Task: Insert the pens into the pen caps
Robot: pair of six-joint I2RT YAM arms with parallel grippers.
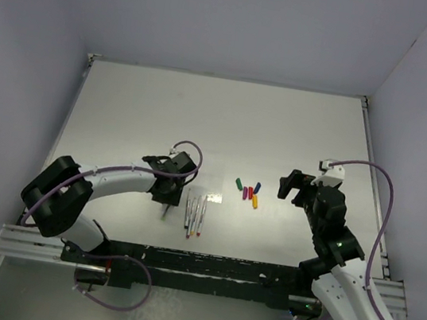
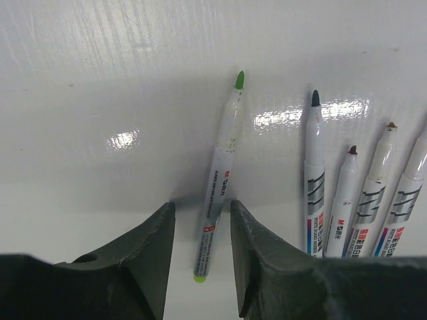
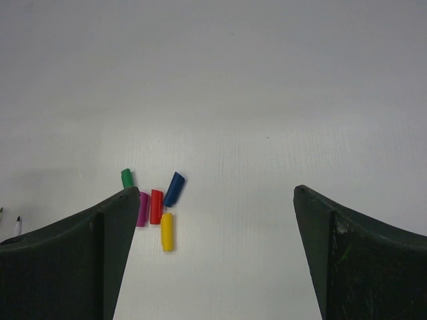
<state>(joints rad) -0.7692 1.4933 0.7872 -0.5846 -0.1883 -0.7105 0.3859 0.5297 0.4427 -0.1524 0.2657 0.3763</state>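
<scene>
Left claw (image 2: pixel 201 208) sits parted around the green-tipped pen (image 2: pixel 223 173), a finger on each side with gaps showing, so no grip yet. The other four pens (image 2: pixel 314 180) lie just beside it on the worktop (image 2: pixel 100 80). Right claw (image 3: pixel 215 192) gapes wide with nothing in it, near the five caps (image 3: pixel 156 207). No pen is capped, so it's basically all left to do.

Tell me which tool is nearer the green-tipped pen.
Left. The left tool straddles the rear end of the green-tipped pen, one finger on each side. The right tool is far off to the right, open, beyond the pen caps.
</scene>
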